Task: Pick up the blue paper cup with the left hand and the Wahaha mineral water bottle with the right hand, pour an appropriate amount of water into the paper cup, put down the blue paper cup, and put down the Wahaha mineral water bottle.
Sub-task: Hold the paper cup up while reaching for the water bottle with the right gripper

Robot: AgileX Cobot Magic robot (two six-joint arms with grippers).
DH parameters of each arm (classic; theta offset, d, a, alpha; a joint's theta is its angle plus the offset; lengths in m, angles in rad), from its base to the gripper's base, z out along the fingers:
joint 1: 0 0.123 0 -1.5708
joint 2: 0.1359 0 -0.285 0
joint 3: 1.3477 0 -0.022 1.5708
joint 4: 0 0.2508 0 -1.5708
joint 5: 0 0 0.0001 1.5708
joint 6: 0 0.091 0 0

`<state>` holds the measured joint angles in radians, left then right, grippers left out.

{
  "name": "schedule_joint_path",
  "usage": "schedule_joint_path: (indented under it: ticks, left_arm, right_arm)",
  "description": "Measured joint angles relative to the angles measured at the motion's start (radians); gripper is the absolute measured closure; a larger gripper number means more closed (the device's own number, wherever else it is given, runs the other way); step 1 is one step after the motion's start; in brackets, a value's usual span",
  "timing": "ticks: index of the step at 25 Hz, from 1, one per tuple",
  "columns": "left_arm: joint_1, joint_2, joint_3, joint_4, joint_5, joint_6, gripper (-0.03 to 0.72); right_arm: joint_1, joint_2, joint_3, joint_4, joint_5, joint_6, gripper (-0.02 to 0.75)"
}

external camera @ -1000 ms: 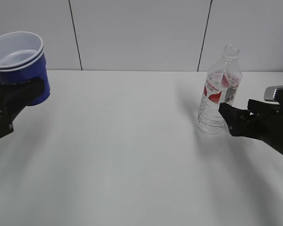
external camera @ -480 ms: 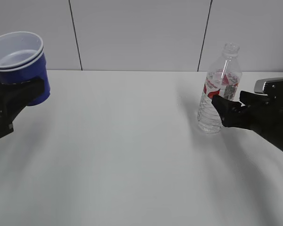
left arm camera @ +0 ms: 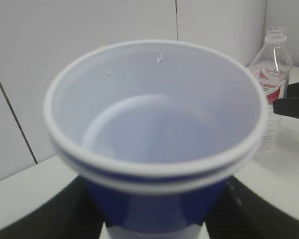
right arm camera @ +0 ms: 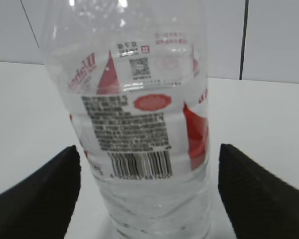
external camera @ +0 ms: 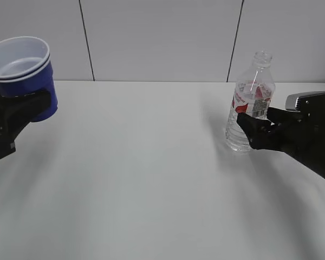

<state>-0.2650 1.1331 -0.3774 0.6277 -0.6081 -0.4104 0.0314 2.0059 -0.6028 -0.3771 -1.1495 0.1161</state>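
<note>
My left gripper (external camera: 23,105) is shut on the blue paper cup (external camera: 23,73) and holds it upright, raised at the far left. In the left wrist view the cup (left arm camera: 154,149) fills the frame, its white inside empty. The Wahaha mineral water bottle (external camera: 249,100) stands uncapped on the white table at the right, with clear water in its lower body. My right gripper (external camera: 254,130) is open, its black fingers either side of the bottle's middle. In the right wrist view the bottle (right arm camera: 139,129) sits between the two fingers (right arm camera: 45,194) with gaps on both sides.
The white table (external camera: 151,179) stretches between the two arms. A pale panelled wall (external camera: 162,38) with dark seams stands behind it. The bottle also shows at the right of the left wrist view (left arm camera: 273,74).
My right gripper has moved left and a little up, so its fingers now straddle the bottle. The left gripper and cup have not moved.
</note>
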Motion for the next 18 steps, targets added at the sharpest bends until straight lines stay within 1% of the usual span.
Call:
schedule_joint_path:
  ticks: [8,18]
  left_arm:
    - [0.0,0.0,0.0,0.0,0.0,0.0,0.261]
    - [0.0,0.0,0.0,0.0,0.0,0.0,0.261]
  right_arm:
    - [0.0,0.002,-0.037,-0.024,0.0,0.061,0.088]
    - [-0.004,0.002,-0.049,-0.03,0.0,0.065,0.094]
